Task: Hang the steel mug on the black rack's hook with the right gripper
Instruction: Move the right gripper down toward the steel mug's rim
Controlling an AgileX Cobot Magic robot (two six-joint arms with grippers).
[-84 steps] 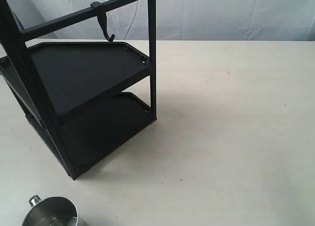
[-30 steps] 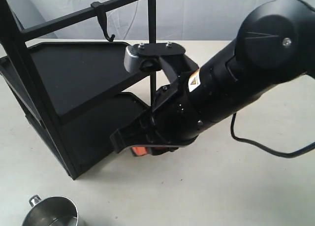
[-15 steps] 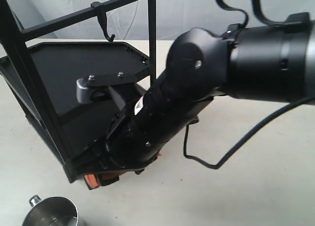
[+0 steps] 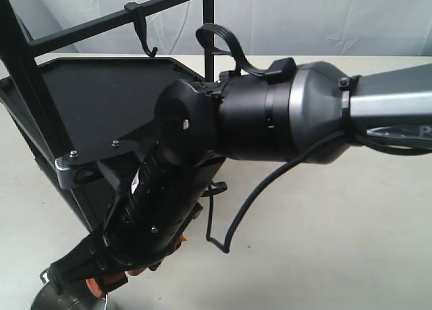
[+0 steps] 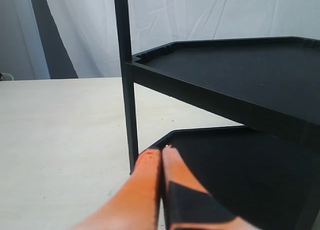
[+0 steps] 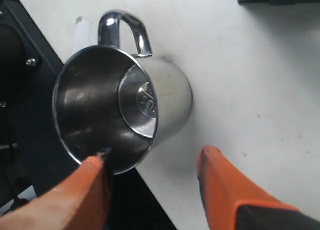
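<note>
Right wrist view: reach-to-grasp step, with the black, orange-padded right gripper [image 6: 152, 182] spread wide over the shiny cylindrical steel mug [image 6: 125, 107]; closing comes next.

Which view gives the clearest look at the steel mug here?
The right wrist view: the steel mug shows whole, handle and interior visible. The exterior view catches only a sliver under the right gripper; the left wrist view shows none.

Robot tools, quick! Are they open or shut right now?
Left tool: shut, holding nothing.
Right tool: open, one finger over the steel mug rim, not gripping yet.
</note>
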